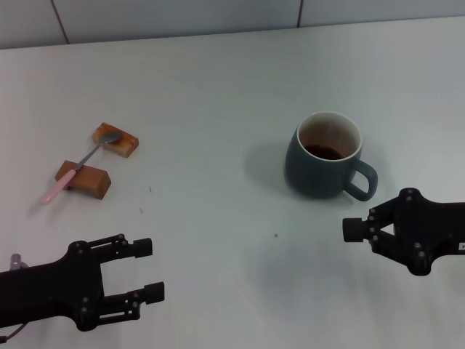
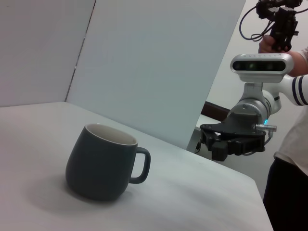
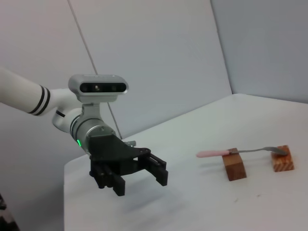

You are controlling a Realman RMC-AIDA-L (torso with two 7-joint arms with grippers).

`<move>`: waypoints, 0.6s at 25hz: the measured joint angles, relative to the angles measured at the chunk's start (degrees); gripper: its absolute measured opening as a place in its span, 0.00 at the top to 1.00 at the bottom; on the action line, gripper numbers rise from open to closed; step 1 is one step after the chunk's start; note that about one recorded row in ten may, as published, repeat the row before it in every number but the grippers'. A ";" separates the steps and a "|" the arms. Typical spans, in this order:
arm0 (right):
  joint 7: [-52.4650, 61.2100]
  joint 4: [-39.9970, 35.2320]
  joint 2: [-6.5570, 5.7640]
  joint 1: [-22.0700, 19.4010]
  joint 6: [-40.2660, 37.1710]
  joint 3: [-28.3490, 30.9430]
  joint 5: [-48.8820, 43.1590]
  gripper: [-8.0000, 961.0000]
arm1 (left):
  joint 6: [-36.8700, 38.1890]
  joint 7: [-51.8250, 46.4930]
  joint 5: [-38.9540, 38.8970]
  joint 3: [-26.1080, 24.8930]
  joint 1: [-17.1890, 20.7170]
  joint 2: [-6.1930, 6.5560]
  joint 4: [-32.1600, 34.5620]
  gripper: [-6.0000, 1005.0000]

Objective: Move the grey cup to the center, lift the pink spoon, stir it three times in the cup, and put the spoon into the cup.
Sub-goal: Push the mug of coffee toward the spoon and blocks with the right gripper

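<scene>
Across the white table (image 1: 218, 109), the largest item is the grey cup (image 1: 325, 156), standing upright on the robot's right half. Its pale inside holds a little brown liquid, and its loop handle points toward the near right edge, toward the right gripper. In the left wrist view the cup (image 2: 103, 161) shows its rounded dark side and pale rim, nothing touching it.

Next in size, the left gripper (image 1: 149, 270) hovers low at the near left edge with its two fingers spread apart and nothing between them; the right wrist view shows the same gripper (image 3: 144, 174) gaping over bare tabletop. It sits well apart from both cup and spoon.

On the near right, the right gripper (image 1: 357, 230) hangs just beside the cup's handle without touching it. Only one fingertip is plain in the head view, and from the left wrist view (image 2: 226, 147) its spread seems narrow, and it is nearly closed.

Two small brown wooden blocks sit at far left: one nearer (image 1: 83, 178), one farther (image 1: 116, 139).

Smallest, the pink spoon (image 1: 76, 169) lies bridged across both blocks, silver bowl resting on the farther block, pink handle jutting past the nearer one. From the right wrist view the spoon (image 3: 240, 152) sits level atop them.
</scene>
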 joint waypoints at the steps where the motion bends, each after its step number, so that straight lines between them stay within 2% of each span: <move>1: 0.00 0.00 0.00 0.00 0.00 0.00 0.00 0.95 | 0.00 0.00 0.00 0.00 0.00 0.00 0.00 0.26; 3: -0.18 -1.04 0.23 -0.45 0.22 0.86 0.13 0.99 | -0.07 0.00 0.00 0.00 -0.03 0.00 -0.01 0.26; 7: -1.09 -1.84 0.35 -0.92 1.01 3.51 0.18 0.99 | -0.17 0.00 0.00 0.00 -0.11 0.00 -0.01 0.26; 15: -1.71 -4.50 0.32 -1.76 3.64 13.42 0.23 0.99 | -0.26 0.00 0.00 -0.18 -0.20 0.00 0.08 0.26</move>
